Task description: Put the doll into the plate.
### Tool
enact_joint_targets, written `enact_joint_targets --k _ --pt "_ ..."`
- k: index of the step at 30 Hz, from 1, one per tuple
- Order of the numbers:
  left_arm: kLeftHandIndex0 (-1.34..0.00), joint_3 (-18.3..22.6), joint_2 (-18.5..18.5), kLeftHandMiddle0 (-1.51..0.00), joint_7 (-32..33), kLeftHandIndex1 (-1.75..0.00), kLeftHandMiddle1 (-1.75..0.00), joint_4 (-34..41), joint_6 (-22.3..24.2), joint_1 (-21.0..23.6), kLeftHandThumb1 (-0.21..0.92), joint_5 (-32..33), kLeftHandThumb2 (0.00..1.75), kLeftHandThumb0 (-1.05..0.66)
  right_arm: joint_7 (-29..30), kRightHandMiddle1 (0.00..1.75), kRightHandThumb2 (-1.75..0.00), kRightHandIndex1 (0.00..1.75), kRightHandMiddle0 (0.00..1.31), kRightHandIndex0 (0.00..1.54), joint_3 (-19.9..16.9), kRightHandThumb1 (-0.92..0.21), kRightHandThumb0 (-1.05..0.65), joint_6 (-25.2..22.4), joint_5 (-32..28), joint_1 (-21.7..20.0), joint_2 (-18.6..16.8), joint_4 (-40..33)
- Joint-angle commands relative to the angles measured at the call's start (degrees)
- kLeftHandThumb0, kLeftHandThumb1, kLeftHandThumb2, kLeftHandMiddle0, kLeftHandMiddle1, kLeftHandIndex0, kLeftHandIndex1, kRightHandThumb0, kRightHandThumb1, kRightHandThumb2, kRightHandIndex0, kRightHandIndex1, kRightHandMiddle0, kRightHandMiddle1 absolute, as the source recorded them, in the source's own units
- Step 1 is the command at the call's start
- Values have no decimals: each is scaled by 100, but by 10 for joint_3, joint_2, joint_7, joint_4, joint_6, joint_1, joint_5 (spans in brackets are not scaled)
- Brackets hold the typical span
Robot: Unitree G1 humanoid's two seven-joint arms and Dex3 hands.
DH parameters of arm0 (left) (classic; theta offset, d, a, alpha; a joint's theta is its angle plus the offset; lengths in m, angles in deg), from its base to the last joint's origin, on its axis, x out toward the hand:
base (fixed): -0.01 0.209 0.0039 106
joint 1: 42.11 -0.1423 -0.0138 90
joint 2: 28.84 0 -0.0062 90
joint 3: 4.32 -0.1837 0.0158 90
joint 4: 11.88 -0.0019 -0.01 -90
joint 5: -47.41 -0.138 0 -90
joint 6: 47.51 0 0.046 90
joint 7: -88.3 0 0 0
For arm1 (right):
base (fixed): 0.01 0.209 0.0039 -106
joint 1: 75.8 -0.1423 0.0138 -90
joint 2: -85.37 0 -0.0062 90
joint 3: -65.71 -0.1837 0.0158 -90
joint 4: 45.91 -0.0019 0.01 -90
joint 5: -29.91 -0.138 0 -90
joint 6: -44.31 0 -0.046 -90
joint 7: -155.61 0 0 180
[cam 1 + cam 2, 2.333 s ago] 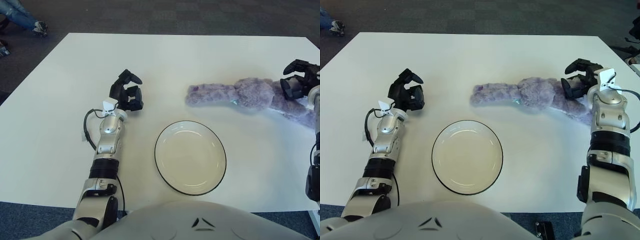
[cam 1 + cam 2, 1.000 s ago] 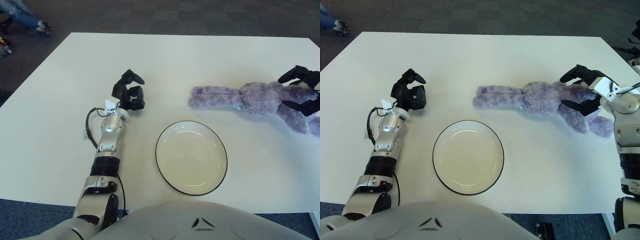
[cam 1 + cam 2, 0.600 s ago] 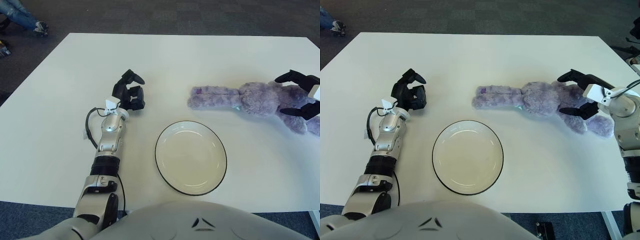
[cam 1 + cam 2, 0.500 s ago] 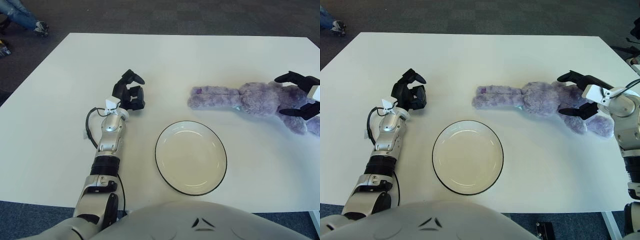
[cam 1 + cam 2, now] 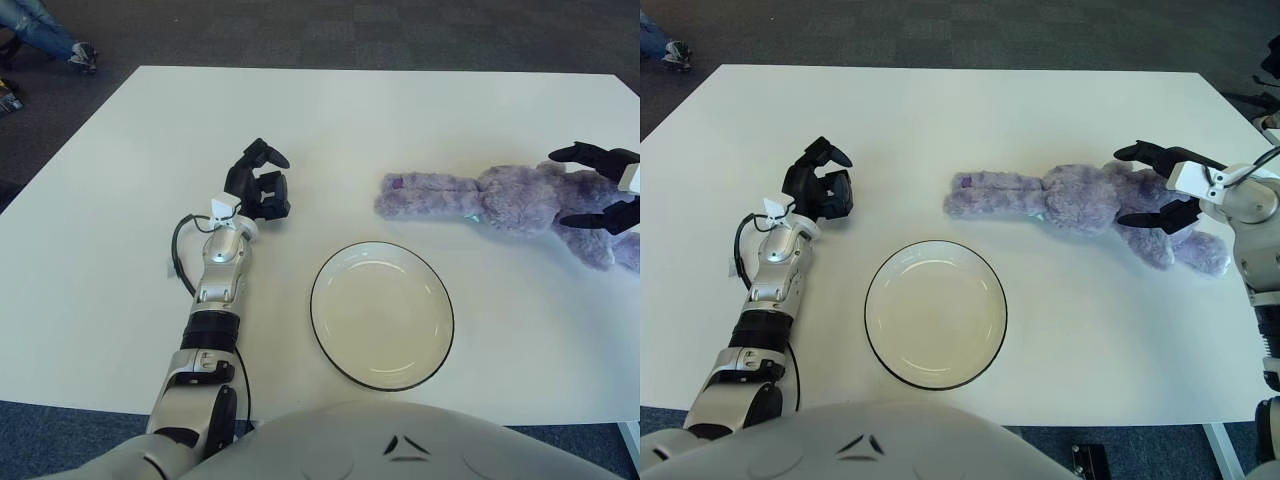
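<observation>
A purple plush doll [image 5: 1070, 200] lies flat on the white table [image 5: 1040, 110], stretched from the middle toward the right edge. My right hand [image 5: 1148, 185] is at the doll's right end, over its legs, with its fingers [image 5: 1137, 151] spread wide, one above and one below the plush, holding nothing. The white plate [image 5: 935, 313] with a dark rim sits empty near the front, to the left of the doll and below it. My left hand [image 5: 821, 184] shows to the left of the plate, fingers curled and empty.
A cable [image 5: 738, 252] loops beside my left forearm. The table's right edge runs close to my right hand. Dark carpet surrounds the table, and a person's shoe [image 5: 78, 55] shows at the far left.
My right hand went from curled against the doll to wide open and drew slightly toward the right. The doll shifted a little rightward early on. The left hand stayed still.
</observation>
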Motion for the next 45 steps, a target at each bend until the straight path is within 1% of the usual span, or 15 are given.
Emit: enact_joint_targets --k 1,5,9,18,25,27,28,30,34,45 --pt "-56 0 0 -121 1 -175 -175 -8 -7 0 38 -2 123 -46 -5 36 -70 0 0 0 10 -46 -89 3 12 0 11 3" --pt "-56 -1 -1 -122 1 -175 -175 -7 -7 1 39 -1 123 -46 -18 32 -71 0 0 0 28 -45 -89 0 30 0 20 -2" --pt "-55 -1 -2 -122 4 -175 -175 -6 -7 0 39 -3 123 -46 -36 26 -71 0 0 0 46 -45 -89 -3 40 -11 24 2" --pt "-54 0 -4 -122 7 -175 -175 -2 -7 -1 40 -5 121 -45 -55 21 -71 0 0 0 71 -46 -87 -15 59 -16 20 2" --pt "-54 -1 -6 -123 9 -175 -175 3 -5 -4 40 -5 121 -45 -78 18 -80 0 0 0 102 -39 -75 -34 79 -23 13 3" --pt "-54 -2 -7 -123 9 -175 -175 5 -6 -5 40 -5 121 -45 -90 14 -86 0 0 0 110 -35 -69 -36 78 -26 13 5" --pt "-54 -2 -7 -123 9 -175 -175 5 -6 -6 40 -5 121 -45 -95 9 -89 0 0 0 113 -34 -66 -37 78 -28 13 6" --pt "-54 -2 -7 -123 9 -175 -175 6 -6 -6 40 -5 121 -45 -101 4 -92 0 0 0 121 -33 -63 -40 81 -31 10 10" --pt "-54 -3 -8 -123 12 -175 -175 10 -4 -7 41 -6 121 -45 -98 1 -96 1 0 2 131 -32 -60 -35 89 -34 6 22" --pt "-54 -4 -12 -123 13 -175 -175 17 -2 -9 41 -4 121 -45 -85 0 -96 5 0 9 150 -33 -58 -14 107 -34 3 50"
